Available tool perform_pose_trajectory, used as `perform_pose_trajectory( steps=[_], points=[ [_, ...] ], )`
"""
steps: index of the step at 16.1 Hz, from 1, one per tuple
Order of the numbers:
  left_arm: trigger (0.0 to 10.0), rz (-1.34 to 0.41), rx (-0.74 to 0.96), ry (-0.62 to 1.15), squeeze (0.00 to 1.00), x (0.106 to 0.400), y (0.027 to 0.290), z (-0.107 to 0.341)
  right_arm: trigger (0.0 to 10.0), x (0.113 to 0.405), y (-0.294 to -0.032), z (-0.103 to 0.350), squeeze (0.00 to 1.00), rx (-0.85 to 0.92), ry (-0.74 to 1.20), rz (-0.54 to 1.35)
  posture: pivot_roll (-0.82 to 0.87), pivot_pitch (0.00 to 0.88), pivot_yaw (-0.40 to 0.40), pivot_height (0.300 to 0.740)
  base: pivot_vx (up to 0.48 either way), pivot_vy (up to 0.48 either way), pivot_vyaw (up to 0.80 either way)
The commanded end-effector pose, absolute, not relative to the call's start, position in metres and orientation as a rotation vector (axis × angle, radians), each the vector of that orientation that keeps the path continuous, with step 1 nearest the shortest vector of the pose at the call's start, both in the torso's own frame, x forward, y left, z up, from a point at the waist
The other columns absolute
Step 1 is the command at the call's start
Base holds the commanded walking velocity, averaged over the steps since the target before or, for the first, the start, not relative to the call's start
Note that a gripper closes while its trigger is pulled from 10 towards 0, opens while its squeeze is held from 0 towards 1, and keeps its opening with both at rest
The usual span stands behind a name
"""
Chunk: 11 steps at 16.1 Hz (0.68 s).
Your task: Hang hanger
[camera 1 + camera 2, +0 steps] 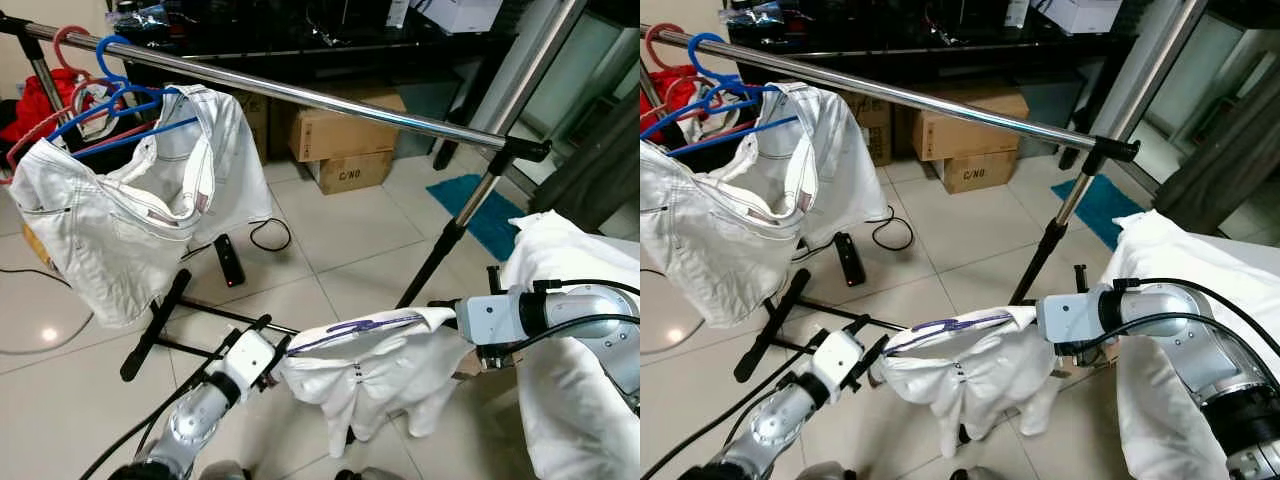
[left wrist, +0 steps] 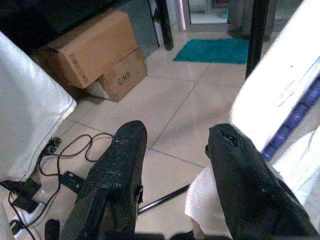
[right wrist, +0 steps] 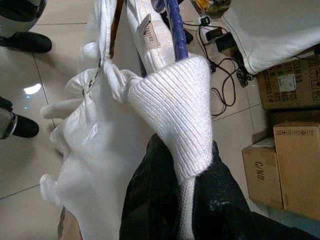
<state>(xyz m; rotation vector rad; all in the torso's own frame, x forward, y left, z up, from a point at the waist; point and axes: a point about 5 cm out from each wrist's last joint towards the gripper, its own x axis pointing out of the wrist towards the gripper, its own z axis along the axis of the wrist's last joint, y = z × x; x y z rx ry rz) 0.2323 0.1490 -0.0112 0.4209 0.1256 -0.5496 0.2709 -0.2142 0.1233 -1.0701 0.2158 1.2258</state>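
Here the right gripper [image 3: 187, 200] has its black fingers pinched shut on the ribbed collar of a white garment [image 1: 370, 375], which is draped over a purple hanger [image 1: 355, 326]. The left gripper [image 2: 172, 165] sits at the other end of that garment with its fingers spread wide; the cloth and the hanger's purple bar lie just beside one finger, but nothing is clamped between them. Garment and hanger hang low between the two arms, well below the steel rail [image 1: 300, 97] of the clothes rack.

I judge the step in hand to be lifting the loaded hanger up to the rail. To do it well, the right grip should hold the hanger itself and not just knit fabric, which could slide off. The left gripper should close on the far shoulder to keep the bar level. The hook has to rise above the rail and come down over the bare stretch to the right of the clothes already hung.

By count: one rail; two hangers already on it, one blue [image 1: 120, 95] and one red or pink [image 1: 70, 45]; one white garment hung there [image 1: 130, 215]; one garment in hand; three cardboard boxes [image 1: 345, 145] on the floor; one teal mat [image 1: 480, 205].
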Motion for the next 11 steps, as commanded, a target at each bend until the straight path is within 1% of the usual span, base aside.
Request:
perform_pose_trajectory(
  steps=[1,4,11],
  points=[
    [10.0,-0.569,0.416,0.103,0.0,0.227,0.144,-0.012,0.0,0.273,-0.216,0.129,0.0,-1.071,0.195,1.2,0.1,0.037,-0.102,0.74,0.0,0.0,0.0],
    [10.0,-0.584,0.412,0.111,0.0,0.214,0.145,-0.017,0.0,0.274,-0.217,0.129,0.0,-1.073,0.194,1.198,0.1,0.037,-0.105,0.74,0.0,0.0,0.0],
    [10.0,-0.578,0.389,0.142,0.0,0.204,0.144,-0.023,0.0,0.275,-0.216,0.13,0.0,-1.075,0.189,1.199,0.11,0.036,-0.104,0.74,0.0,0.0,0.0]
  ],
)
